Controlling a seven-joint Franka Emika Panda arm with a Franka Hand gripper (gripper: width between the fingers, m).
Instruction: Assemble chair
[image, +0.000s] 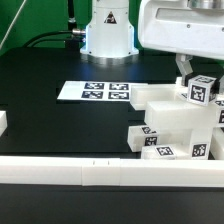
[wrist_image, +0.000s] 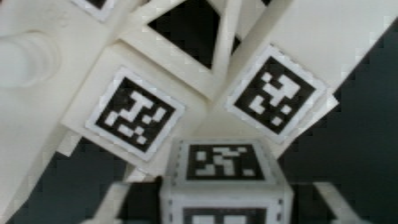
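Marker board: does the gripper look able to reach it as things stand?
Probably yes: the marker board lies uncovered on the table, apart from the chair parts, and nothing stands between it and the gripper, which hangs above those parts at the exterior view's right.

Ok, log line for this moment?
tool: over chair parts, exterior view's right | tagged cube: between jaws | grip: unclear | marker board: apart

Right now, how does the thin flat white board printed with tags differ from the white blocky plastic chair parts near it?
The marker board lies thin and flat on the black table; the chair parts stand up as thick blocks. The marker board's tags all face up in two rows; the chair parts' tags sit on different faces. Both are white with black square tags.
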